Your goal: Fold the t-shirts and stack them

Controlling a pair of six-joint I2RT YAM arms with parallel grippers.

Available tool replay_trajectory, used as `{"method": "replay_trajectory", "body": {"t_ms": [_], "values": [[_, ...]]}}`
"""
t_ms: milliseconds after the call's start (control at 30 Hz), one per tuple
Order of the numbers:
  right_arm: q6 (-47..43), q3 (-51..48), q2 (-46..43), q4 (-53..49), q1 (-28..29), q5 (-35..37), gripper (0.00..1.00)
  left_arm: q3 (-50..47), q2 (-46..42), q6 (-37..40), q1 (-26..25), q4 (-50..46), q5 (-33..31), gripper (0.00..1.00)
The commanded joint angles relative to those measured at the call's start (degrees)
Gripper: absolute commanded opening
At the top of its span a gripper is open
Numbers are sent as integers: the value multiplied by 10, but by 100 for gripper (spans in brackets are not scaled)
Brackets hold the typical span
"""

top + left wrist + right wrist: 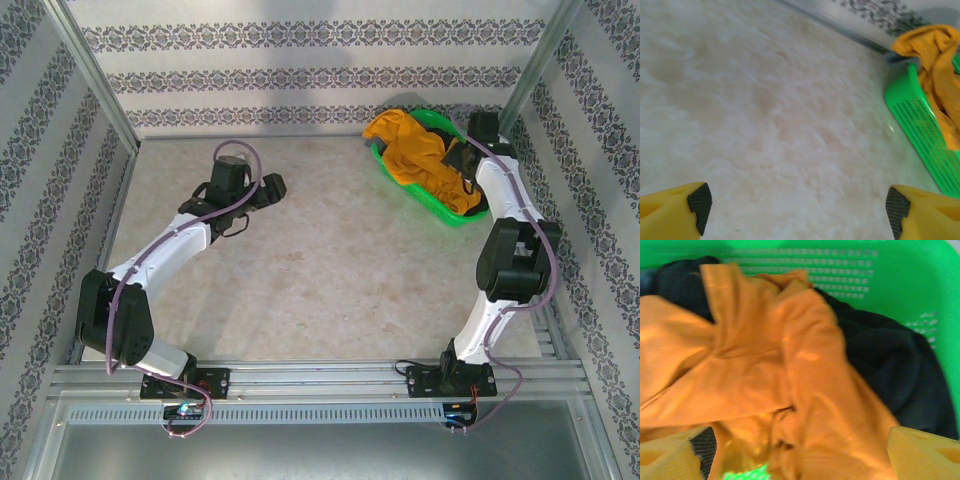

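Locate the table (330, 280); the green basket (452, 214) sits at its far right corner. The orange t-shirt (765, 370) lies crumpled in the basket over the dark t-shirts (885, 375). Your right gripper (797, 450) hangs over the orange cloth with fingers spread; contact possibly exists, but blur prevents confirmation. Your left gripper (799, 209) is spread wide above bare table, holding nothing.

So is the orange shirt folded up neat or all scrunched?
Scrunched. The orange shirt lies in a crumpled heap in the green basket, over a dark shirt, wrinkled and bunched all over.
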Motion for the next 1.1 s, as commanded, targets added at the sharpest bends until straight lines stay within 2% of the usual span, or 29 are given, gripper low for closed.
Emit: {"method": "replay_trajectory", "body": {"t_ms": [0, 167, 400, 467, 567, 667, 800, 900, 1067], "values": [[-41, 41, 40, -52, -33, -37, 85, 11, 11, -22, -33, -13, 16, 88], [-82, 92, 109, -89, -38, -114, 79, -9, 7, -35, -50, -4, 24, 84], [-67, 97, 134, -113, -34, -127, 69, -30, -9, -39, -54, -3, 21, 80], [-67, 99, 140, -116, -32, -135, 60, -35, -13, -41, -54, 0, 22, 79], [-63, 89, 123, -107, -28, -120, 34, -43, -21, -43, -54, 3, 23, 76], [-59, 63, 74, -73, -18, -93, 22, -49, -28, -45, -54, 1, 22, 75], [-54, 62, 26, -64, -3, -65, 22, -56, -36, -43, -54, -3, 21, 74], [-43, 87, 21, -93, 0, -53, 39, -60, -36, -42, -54, -2, 24, 74], [-30, 118, 33, -143, -1, -57, 48, -59, -33, -42, -54, 3, 33, 74]]}}
